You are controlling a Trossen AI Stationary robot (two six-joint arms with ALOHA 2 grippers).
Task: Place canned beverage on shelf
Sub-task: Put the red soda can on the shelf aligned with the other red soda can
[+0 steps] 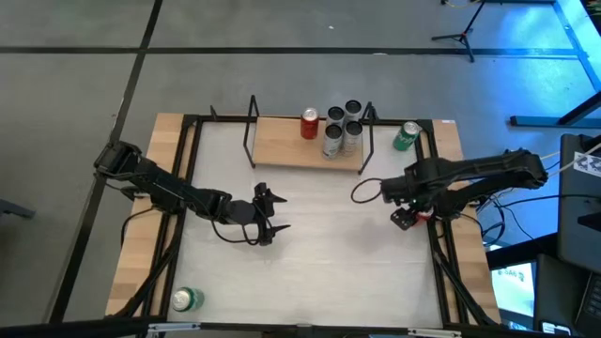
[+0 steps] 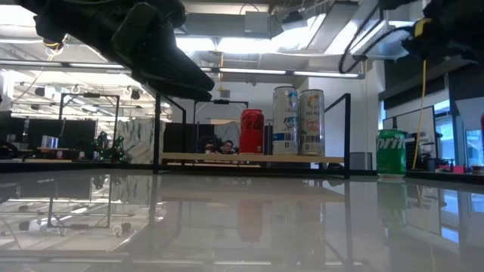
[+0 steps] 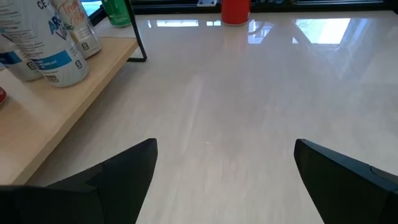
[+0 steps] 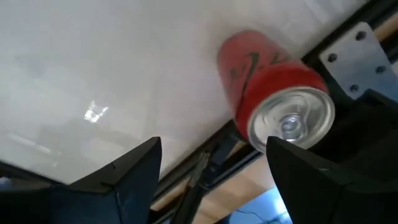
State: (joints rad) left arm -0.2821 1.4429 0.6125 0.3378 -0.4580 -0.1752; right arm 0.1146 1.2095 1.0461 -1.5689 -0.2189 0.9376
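a red aluminium drink can [image 4: 273, 87] sits just ahead of the right gripper's [image 4: 214, 165] spread fingers, so closing in to grasp looks next.

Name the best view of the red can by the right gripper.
Right wrist view: the red can is close, lid and side clear, before the right gripper. Left wrist view shows it far off; high view mostly hides it.

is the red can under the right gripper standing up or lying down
Standing upright. The right wrist view looks down on the red can's round silver top with its pull tab, and the right gripper hangs open above it.
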